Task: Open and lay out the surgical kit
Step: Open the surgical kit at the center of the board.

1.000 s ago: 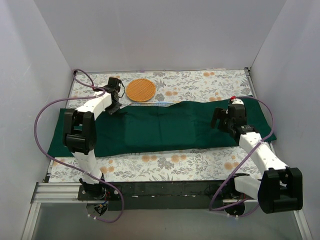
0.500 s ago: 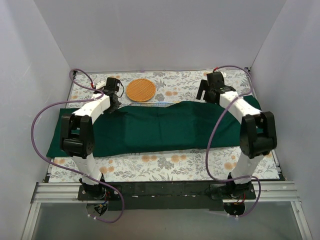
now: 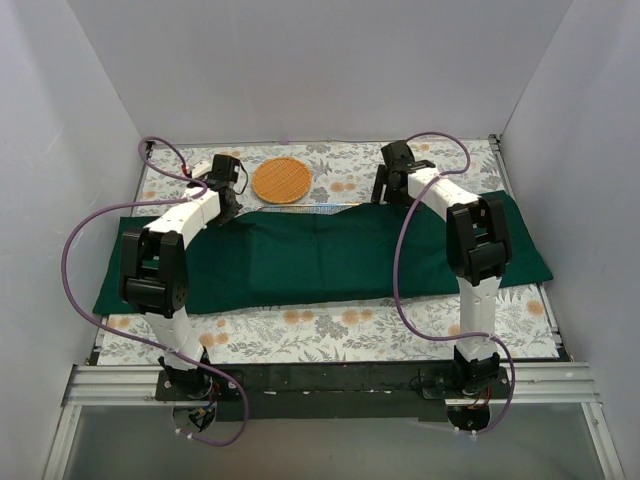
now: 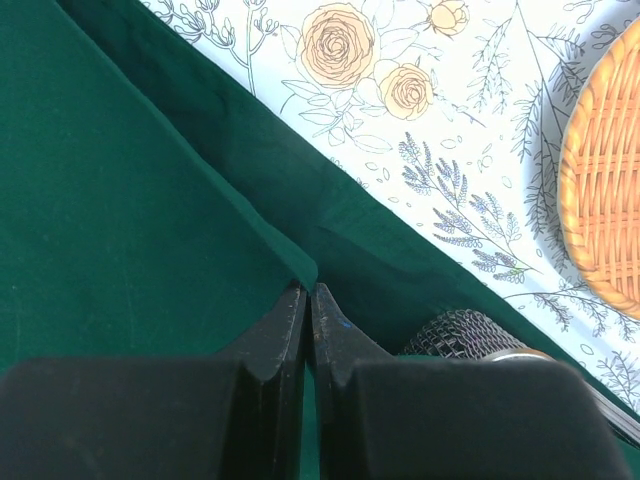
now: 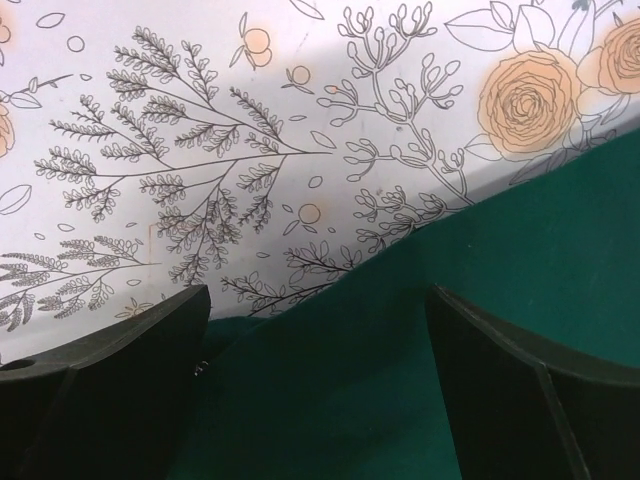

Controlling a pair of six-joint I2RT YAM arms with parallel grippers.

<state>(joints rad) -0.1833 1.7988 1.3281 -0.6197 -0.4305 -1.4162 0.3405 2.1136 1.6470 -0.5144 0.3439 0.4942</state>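
Left hand [image 3: 228,203] [image 4: 306,296] is clenched, fingertips pressed together on a raised fold of the dark green cloth wrap [image 3: 320,255] [image 4: 100,200] at its far left edge. Looks like a pinch on the fabric. Right hand [image 3: 385,186] [image 5: 315,345] is released, fingers spread wide and grasping nothing. It sits low over the cloth wrap's [image 5: 520,250] far edge, right of center. In the right wrist view that edge runs between the two fingers, floral print beyond it.

The cloth wrap lies in a long band across the middle of the counter [image 3: 350,325], spread left to right and mostly flat.

A thin strip of the wire-mesh tray [image 3: 312,208] shows at the wrap's far edge. The rest is covered. In the left wrist view a mesh corner [image 4: 465,330] pokes out just beside the left fingertips.

No instruments visible.

The round orange woven basket [image 3: 281,180] [image 4: 605,200] sits on the floral cover just behind the wrap, between the two hands, nearer the left.
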